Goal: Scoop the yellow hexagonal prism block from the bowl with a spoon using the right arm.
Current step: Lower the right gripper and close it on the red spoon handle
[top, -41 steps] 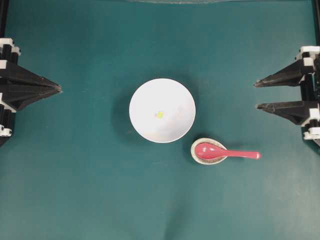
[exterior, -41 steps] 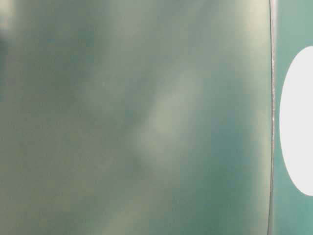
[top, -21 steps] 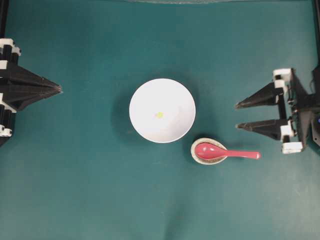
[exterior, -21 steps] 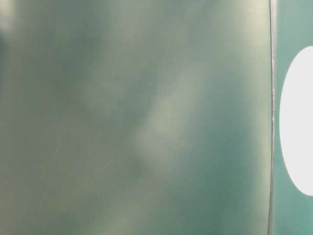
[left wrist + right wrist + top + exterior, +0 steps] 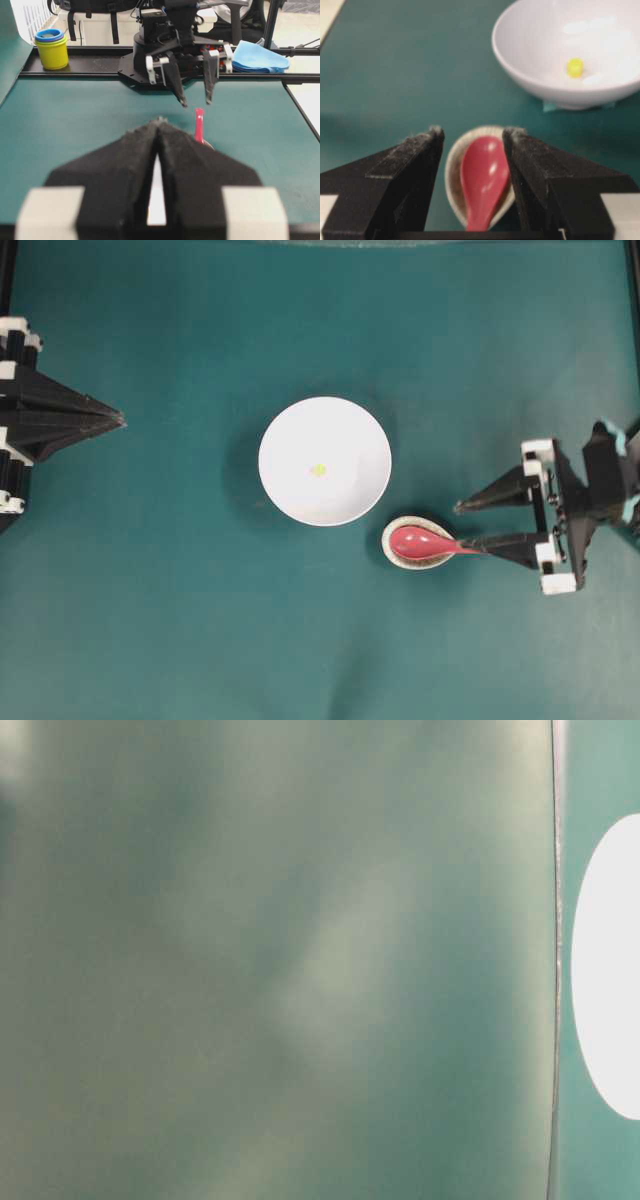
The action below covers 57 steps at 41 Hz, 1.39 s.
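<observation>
The white bowl (image 5: 345, 430) sits at mid table with the tiny yellow block (image 5: 318, 470) inside. The red-pink spoon (image 5: 420, 541) lies with its scoop in a small speckled spoon rest (image 5: 388, 540), handle pointing right. My right gripper (image 5: 464, 526) is open, and its lower finger lies over the handle's end. In the right wrist view the gripper (image 5: 475, 132) frames the spoon's scoop (image 5: 484, 175). The bowl (image 5: 530, 55) and block (image 5: 575, 67) are beyond it. My left gripper (image 5: 120, 420) is shut and empty at the far left.
The left wrist view shows the spoon handle (image 5: 199, 125) and the right gripper (image 5: 195, 102) across the table. Stacked yellow and blue cups (image 5: 51, 47) and a blue cloth (image 5: 260, 57) lie past the table's edge. The table-level view is a teal blur.
My right gripper has moved in from the right edge toward the spoon, and it now stands over the handle, still open. The left arm, bowl and spoon have not moved.
</observation>
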Each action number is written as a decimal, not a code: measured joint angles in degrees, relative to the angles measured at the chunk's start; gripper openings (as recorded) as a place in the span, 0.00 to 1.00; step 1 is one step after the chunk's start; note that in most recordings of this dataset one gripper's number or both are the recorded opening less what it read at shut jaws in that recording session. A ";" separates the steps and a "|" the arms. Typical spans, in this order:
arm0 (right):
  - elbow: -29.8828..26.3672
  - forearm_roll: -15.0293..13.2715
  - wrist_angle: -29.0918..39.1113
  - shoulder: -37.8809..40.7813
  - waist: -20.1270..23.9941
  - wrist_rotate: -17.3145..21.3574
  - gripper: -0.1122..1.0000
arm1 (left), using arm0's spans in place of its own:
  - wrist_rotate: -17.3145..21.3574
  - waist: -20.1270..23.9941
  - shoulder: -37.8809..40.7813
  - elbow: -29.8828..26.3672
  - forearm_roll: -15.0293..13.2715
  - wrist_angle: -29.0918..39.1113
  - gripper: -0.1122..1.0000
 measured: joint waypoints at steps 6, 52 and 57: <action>-0.09 3.96 -4.75 7.03 4.39 0.00 0.61 | 0.18 0.00 0.00 0.00 0.09 0.00 0.14; -0.79 14.24 -10.99 21.18 11.87 0.00 0.60 | 0.26 0.00 0.00 0.00 0.00 0.09 0.13; -0.79 14.24 -9.76 21.18 11.87 0.00 0.60 | 0.26 0.00 0.00 0.00 0.00 0.09 0.13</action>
